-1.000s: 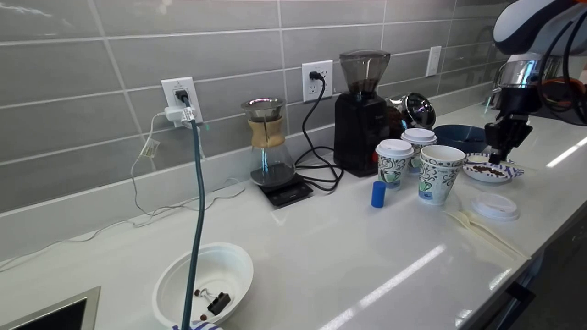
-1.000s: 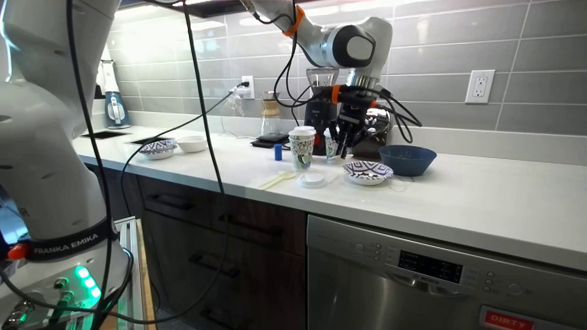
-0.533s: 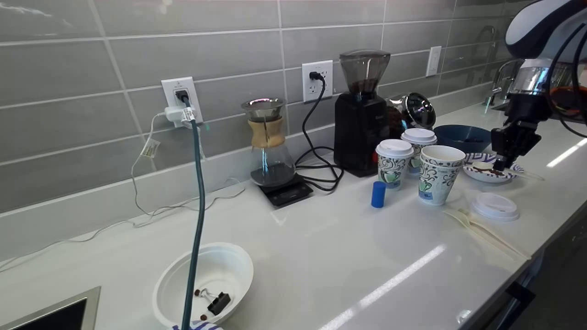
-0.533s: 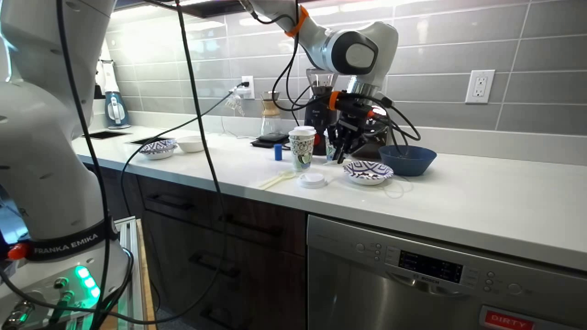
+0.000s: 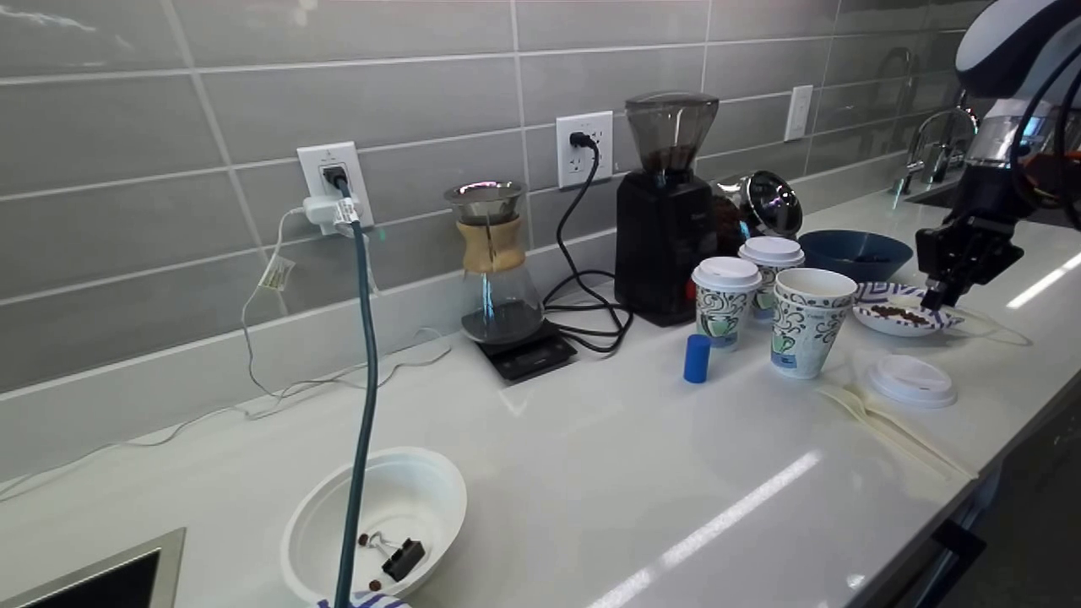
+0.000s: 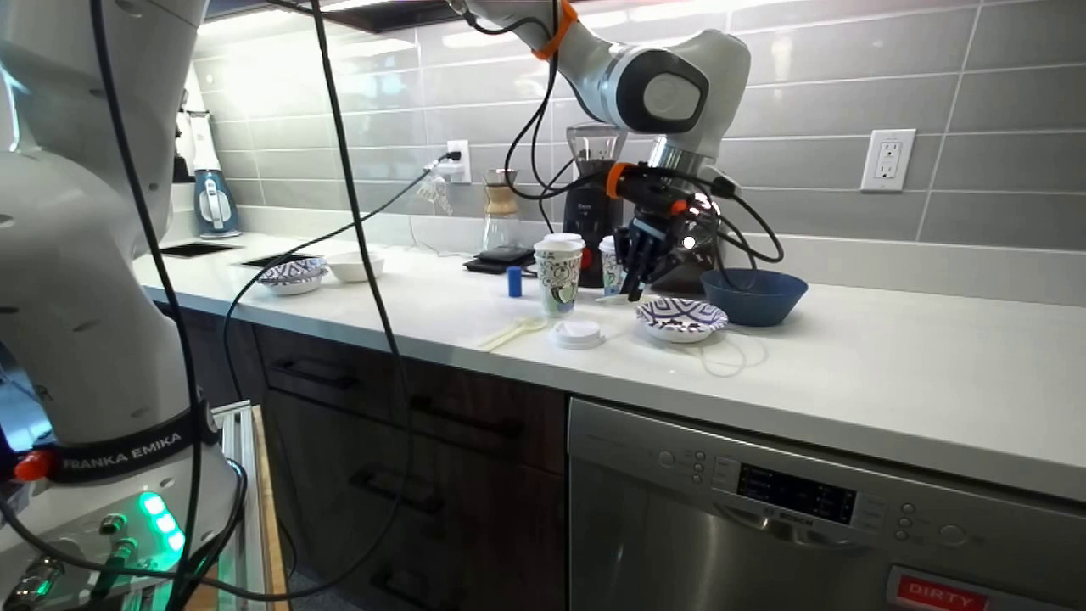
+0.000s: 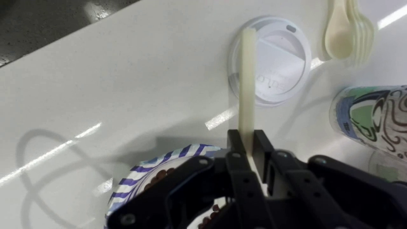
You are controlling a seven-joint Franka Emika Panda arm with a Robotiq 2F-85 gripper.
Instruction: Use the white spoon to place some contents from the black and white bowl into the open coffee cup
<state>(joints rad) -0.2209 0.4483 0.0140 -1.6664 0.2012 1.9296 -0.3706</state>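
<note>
Glare streaks the white countertop (image 5: 591, 473), soft shadows looping across it in the wrist view; in an exterior view, the tiled backsplash (image 6: 280, 136) washes out leftward.

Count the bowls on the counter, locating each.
4 visible: the patterned bowl holding brown bits, the blue bowl beside it, and, toward an exterior view's left, a white bowl and a second patterned bowl. Nested ones might be hidden.
</note>
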